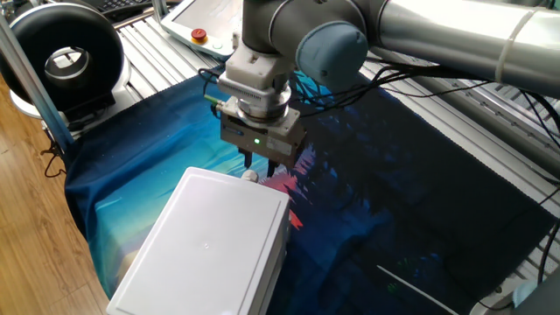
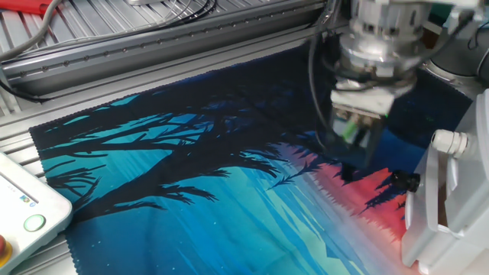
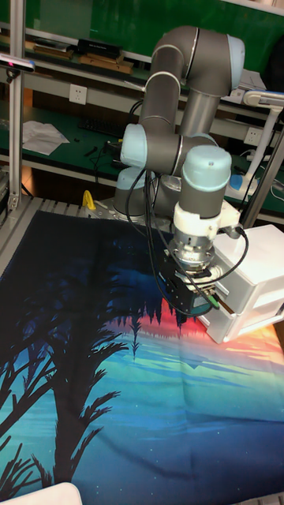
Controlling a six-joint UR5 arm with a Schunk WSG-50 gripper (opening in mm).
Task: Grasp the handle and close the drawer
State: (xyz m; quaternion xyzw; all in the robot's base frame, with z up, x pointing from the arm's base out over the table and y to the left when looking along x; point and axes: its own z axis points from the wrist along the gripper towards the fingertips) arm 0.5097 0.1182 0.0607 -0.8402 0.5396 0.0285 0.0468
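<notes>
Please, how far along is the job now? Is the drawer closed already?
Looks nearly done: the drawer front stands slightly out from its box and is not fully shut. In hand: nothing; the gripper hangs open just above the handle, apart from it. Left: probably only to draw the arm away and give one more push, as a gap remains.
</notes>
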